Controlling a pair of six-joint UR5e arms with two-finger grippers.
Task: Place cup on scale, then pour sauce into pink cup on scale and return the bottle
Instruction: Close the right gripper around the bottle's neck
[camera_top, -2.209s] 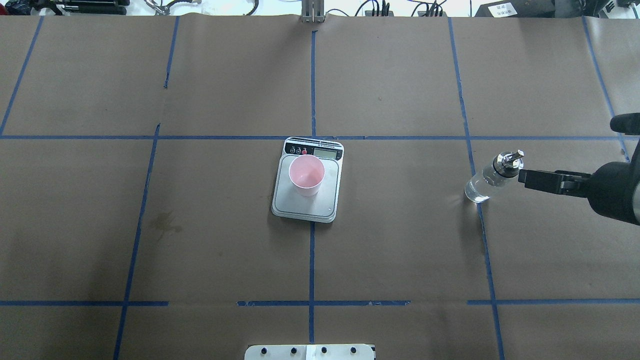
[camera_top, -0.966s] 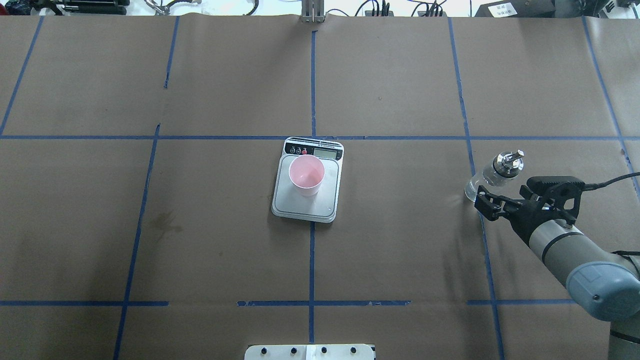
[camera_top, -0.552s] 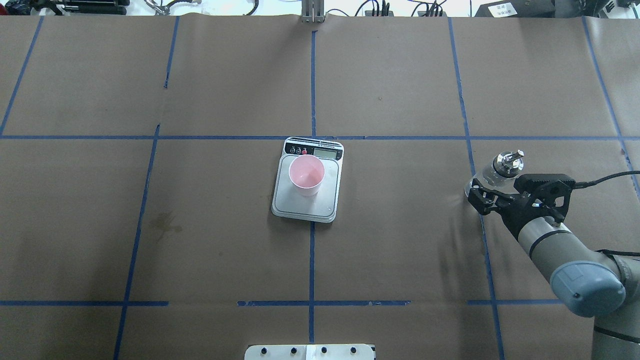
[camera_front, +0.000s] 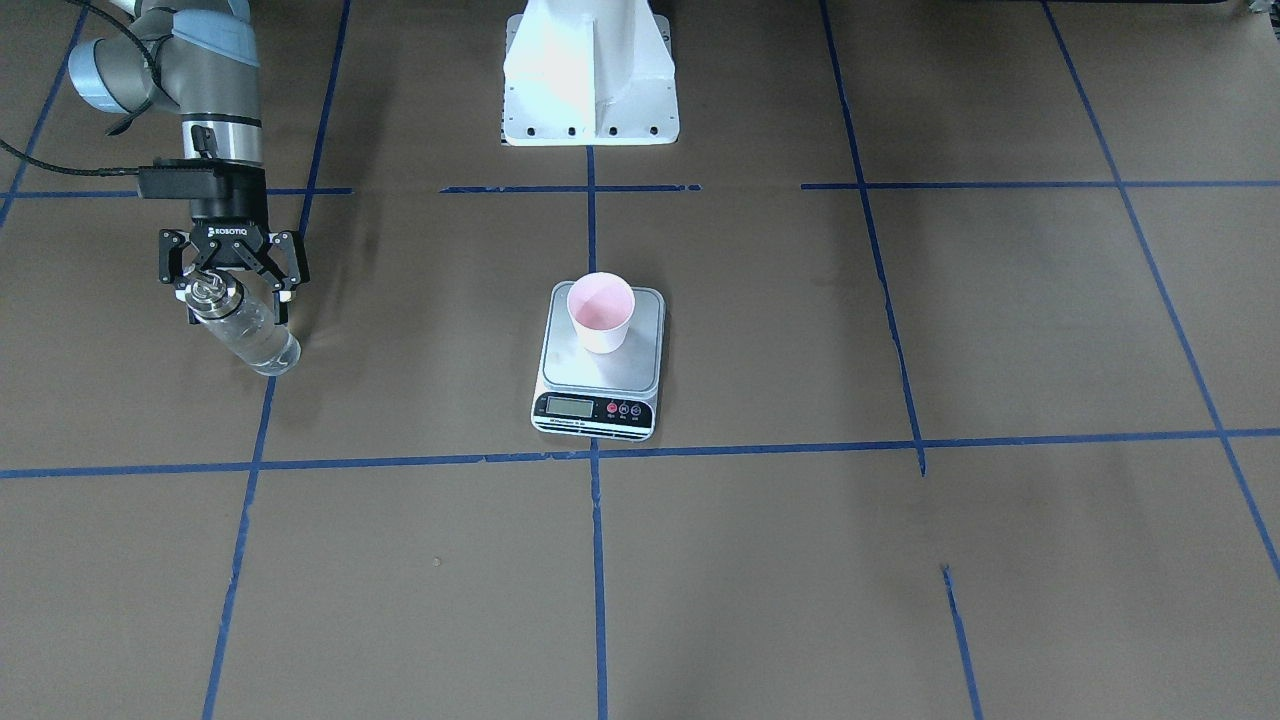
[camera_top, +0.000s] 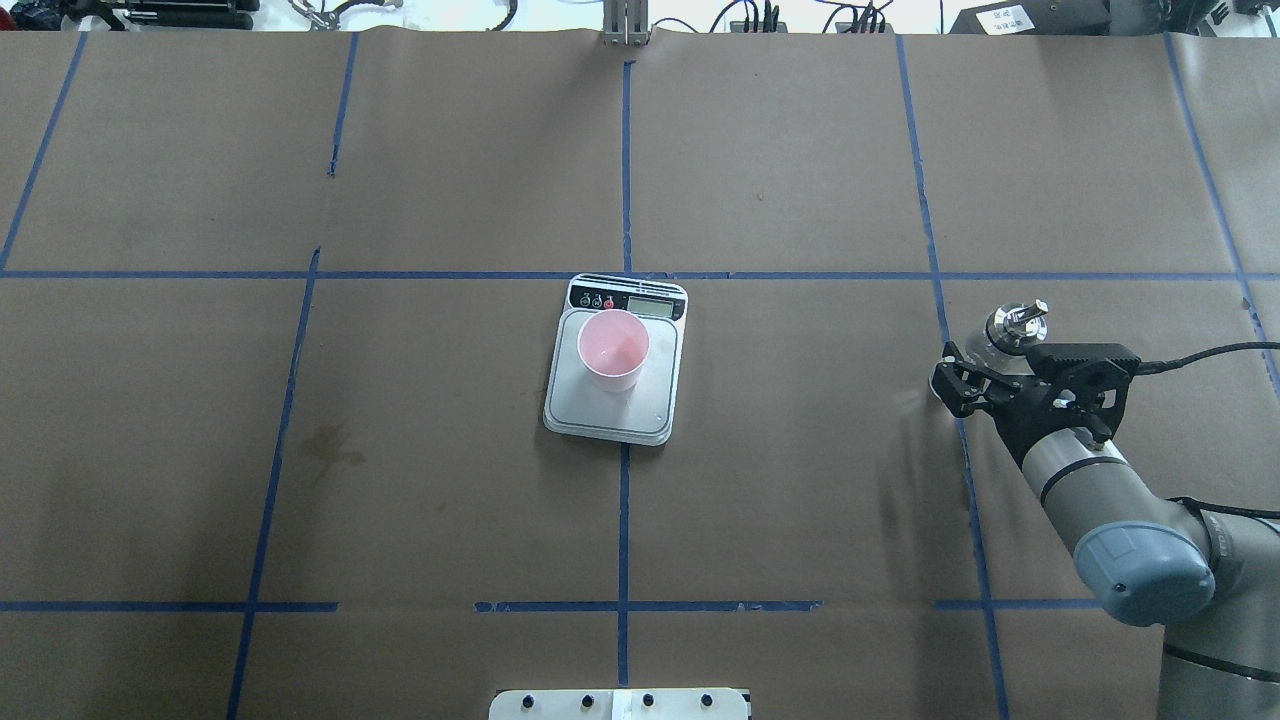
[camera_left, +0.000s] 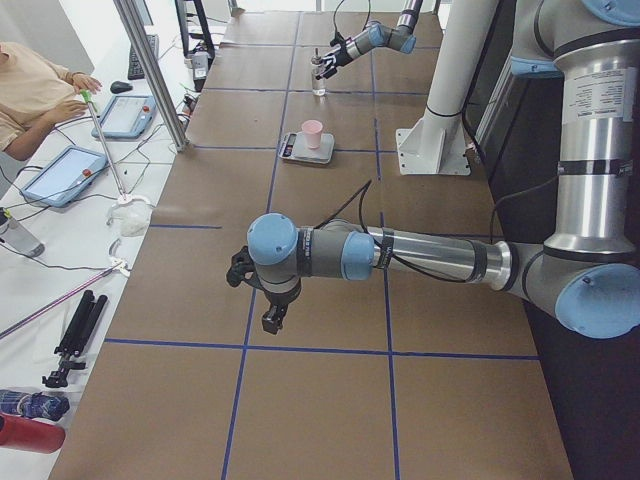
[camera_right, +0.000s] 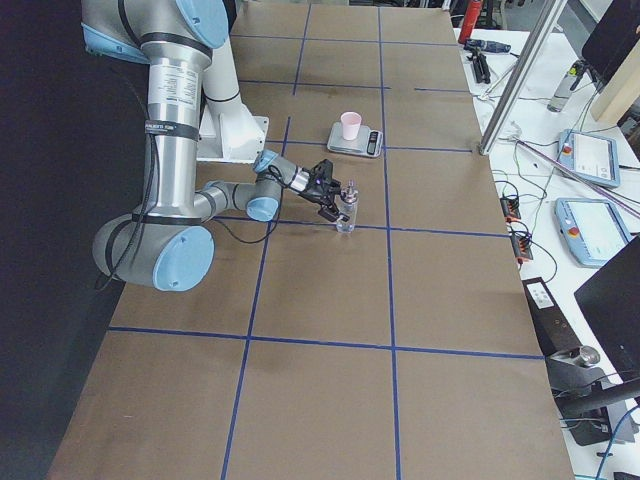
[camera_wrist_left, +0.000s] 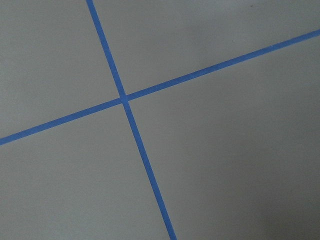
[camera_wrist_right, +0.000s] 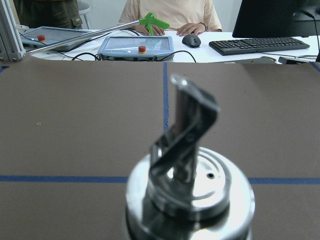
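Overhead exterior is giving us only part of the bottle (camera_top: 1000, 335) — its silver cap (camera_top: 1012, 325) and spout (camera_top: 1030, 313) are peeking out past the right tool (camera_top: 972, 368), while the tool's black body and camera mount are covering most of the glass. Across the counter (camera_front: 900, 560), the front-facing camera is showing more. The bottle is standing on the brown paper at the robot's right end, well apart from the scale (camera_front: 645, 365). The right tool is sitting spread wide, one finger on each side of the bottle's top, gripping nothing. White lettering on the tool's body is reading ROBOTIQ.

The sauce (camera_front: 262, 348) is proving hard to make out — clear liquid in clear glass, level impossible to call. Right wrist camera is showing the cap up close, blurred and cut off at the bottom edge, fingers out of frame. The cup (camera_front: 600, 312) is standing upright on the scale's steel platform; the LCD digits and button markings are too small to read.

The left tool (camera_left: 272, 318) is showing only in the left side view, hanging over the counter, and whether it is spread or clenched I cannot tell. Its wrist camera is showing only crossing blue tape lines (camera_wrist_left: 125, 99).
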